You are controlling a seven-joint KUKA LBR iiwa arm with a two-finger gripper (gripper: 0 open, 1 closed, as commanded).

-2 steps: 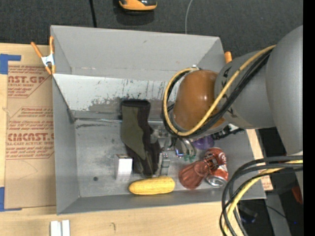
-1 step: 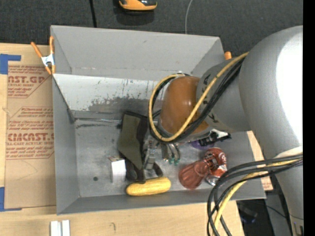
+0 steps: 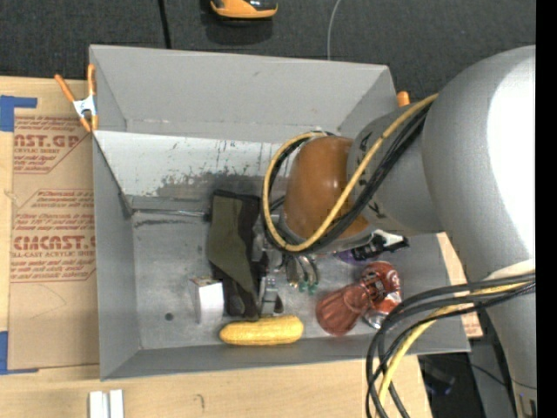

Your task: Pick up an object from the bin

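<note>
We see the hand (image 3: 268,293) low in the grey metal bin (image 3: 157,233), under the arm's orange wrist cover. It sits at the right edge of a dark olive flat fabric pouch (image 3: 231,238) lying in the middle of the bin floor. We cannot tell how far the hand is open, nor whether it has hold of anything.

Just below it lies a yellow knobbly corn-shaped toy (image 3: 261,330), and left of that a small white block (image 3: 209,300). To the right, a reddish translucent rubbery lump (image 3: 341,310) touches a red-and-silver drink can.

We judge the pouch the likeliest target. It looks soft and limp and would probably fold, so we would pinch a raised edge rather than press down flat, then lift straight up to clear the toy. The toy looks firm and rough, and should be easier to hold.
</note>
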